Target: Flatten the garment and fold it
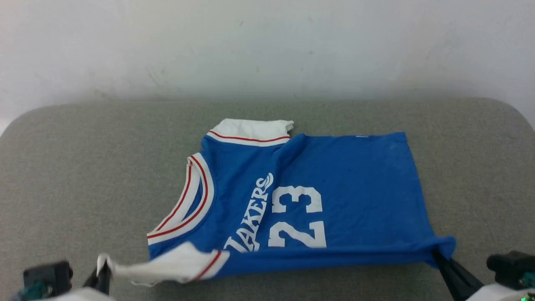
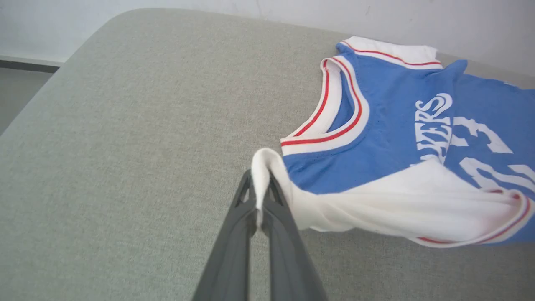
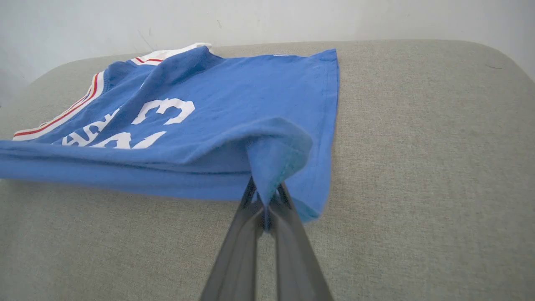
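Observation:
The royal-blue garment (image 1: 334, 184) with white "LAKERS" and 23 lies sideways on the grey table, collar (image 1: 188, 200) to the left, hem to the right. Its near edge is lifted and folded over. My left gripper (image 1: 103, 269) is shut on the tip of the near white sleeve (image 2: 267, 167); the left gripper (image 2: 260, 190) pinches that cloth between its dark fingers. My right gripper (image 1: 439, 254) is shut on the near blue hem corner (image 3: 278, 159), which drapes over the right gripper (image 3: 265, 196).
The grey fabric-covered table (image 1: 83, 167) has rounded far corners and ends at a white wall (image 1: 267, 46). Bare surface lies left, right and in front of the garment. A strip of darker floor (image 2: 16, 83) shows beyond the table's left side.

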You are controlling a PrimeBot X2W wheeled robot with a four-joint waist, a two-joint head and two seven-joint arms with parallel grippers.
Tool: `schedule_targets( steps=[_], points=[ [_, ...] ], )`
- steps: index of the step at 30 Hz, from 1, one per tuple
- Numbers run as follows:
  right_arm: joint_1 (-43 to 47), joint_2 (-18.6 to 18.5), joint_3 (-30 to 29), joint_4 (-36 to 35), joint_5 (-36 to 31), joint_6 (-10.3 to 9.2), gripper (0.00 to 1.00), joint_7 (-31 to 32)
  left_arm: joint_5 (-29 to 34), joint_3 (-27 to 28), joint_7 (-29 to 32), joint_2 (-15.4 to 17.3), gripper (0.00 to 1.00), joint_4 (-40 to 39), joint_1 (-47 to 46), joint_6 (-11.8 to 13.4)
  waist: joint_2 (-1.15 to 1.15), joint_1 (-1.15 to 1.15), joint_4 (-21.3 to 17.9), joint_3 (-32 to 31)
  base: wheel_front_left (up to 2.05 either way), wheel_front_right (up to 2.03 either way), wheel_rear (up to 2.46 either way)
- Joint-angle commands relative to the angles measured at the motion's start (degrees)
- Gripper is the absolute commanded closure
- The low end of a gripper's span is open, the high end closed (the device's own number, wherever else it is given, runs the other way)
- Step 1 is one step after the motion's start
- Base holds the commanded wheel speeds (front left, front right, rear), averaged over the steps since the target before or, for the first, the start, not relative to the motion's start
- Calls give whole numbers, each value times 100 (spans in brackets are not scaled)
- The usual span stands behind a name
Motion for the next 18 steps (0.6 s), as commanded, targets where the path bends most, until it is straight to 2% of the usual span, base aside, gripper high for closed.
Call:
schedule_targets(
  steps=[1, 4, 10, 18],
  points=[
    [-187, 33, -90, 5, -72, -19, 100, 48, 55, 30, -82, 34, 100, 103, -381, -99, 0, 1, -65, 208, 0, 0, 0],
    [-546, 70, -17, 191, -129, -19, 100, 138, 97, -127, -205, -93, 100, 466, -1116, -381, 0, 1, -94, 403, 0, 0, 0],
    [-1426, -48, 302, 867, -105, -19, 100, 157, 109, -472, -483, -544, 100, 1503, -2452, -922, 0, 1, -221, 792, 0, 0, 0],
    [-2365, -105, 812, 1962, -107, -19, 100, -64, -125, -639, -731, -1056, 100, 3162, -3516, -1481, 0, 1, -334, 1138, 0, 0, 0]
  ],
)
